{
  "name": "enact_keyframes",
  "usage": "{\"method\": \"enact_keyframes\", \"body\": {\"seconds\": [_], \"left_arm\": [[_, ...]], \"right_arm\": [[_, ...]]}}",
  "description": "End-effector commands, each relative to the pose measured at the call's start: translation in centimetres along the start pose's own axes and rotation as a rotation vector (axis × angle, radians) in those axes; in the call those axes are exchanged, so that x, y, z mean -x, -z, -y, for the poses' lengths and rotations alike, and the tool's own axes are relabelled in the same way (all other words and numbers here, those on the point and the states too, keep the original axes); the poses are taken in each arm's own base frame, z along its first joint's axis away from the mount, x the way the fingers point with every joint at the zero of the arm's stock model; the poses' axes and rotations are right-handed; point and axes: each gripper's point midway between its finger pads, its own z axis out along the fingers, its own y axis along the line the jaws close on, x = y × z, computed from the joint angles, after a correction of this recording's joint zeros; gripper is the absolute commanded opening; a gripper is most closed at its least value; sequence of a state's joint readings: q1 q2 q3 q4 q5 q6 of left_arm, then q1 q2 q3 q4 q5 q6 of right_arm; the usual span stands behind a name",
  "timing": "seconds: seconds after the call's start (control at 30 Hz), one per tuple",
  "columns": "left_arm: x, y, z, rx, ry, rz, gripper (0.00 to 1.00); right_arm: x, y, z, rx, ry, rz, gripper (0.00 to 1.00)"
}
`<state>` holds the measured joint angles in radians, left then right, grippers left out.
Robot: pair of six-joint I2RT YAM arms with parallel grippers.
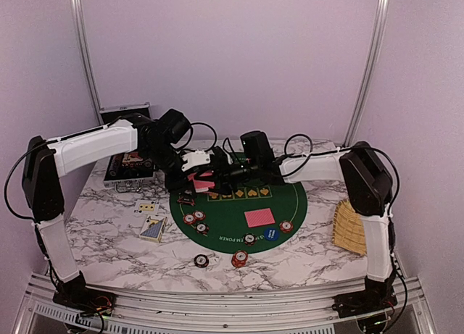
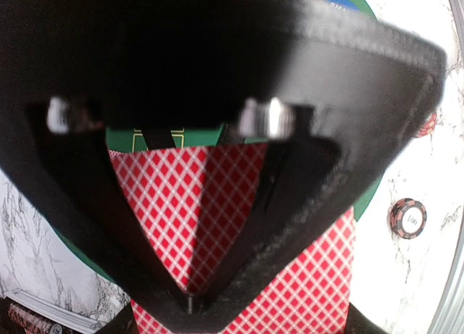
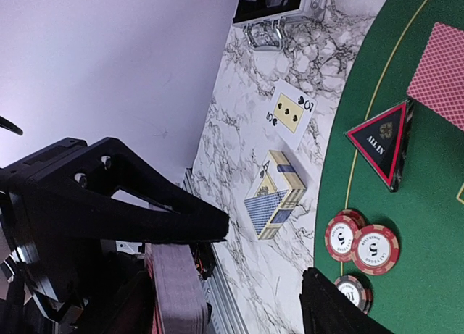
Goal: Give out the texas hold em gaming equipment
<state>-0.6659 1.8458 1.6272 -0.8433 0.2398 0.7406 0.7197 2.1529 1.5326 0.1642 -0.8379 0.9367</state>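
Chips (image 1: 240,259) lie nearest: two on the bare table (image 1: 109,254) by its front edge, the rest strung along the near rim of the felt (image 1: 225,229). Left of the felt sit a card box (image 1: 153,228) and a face-up card (image 1: 147,206). A tray (image 1: 349,227) hugs the right edge.

One face-down card (image 1: 259,217) rests mid-felt, and the marker (image 1: 187,200) is at its left rim.

Over the far felt, the left end effector (image 1: 201,178) is partly open, pinching the deck (image 2: 181,196) above the surface. The right end effector (image 3: 267,254) is spread just beside it, and I cannot tell if they touch.

Both arms crowd that spot. The case (image 1: 119,171) sits far left, with bare marble at front left.
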Motion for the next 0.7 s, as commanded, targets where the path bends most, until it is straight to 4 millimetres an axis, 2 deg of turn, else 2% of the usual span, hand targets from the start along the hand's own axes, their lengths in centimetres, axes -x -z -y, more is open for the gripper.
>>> {"method": "enact_keyframes", "body": {"seconds": [0.0, 0.07, 0.3, 0.67], "left_arm": [[0.0, 0.6, 0.2, 0.004, -0.002, 0.004, 0.00], [-0.1, 0.5, 0.1, 0.004, 0.000, 0.004, 0.00], [-0.9, 0.1, -0.3, 0.012, 0.012, -0.010, 0.00], [-1.4, 0.0, -0.8, 0.028, 0.021, -0.020, 0.00]], "right_arm": [[0.3, 1.5, 1.0, -0.060, -0.020, 0.026, 0.65], [0.4, 1.8, 0.7, -0.056, -0.017, 0.029, 0.62], [0.7, 2.5, -0.9, -0.034, 0.002, 0.044, 0.38], [0.8, 3.3, -0.5, -0.057, -0.009, 0.042, 0.23]]}}
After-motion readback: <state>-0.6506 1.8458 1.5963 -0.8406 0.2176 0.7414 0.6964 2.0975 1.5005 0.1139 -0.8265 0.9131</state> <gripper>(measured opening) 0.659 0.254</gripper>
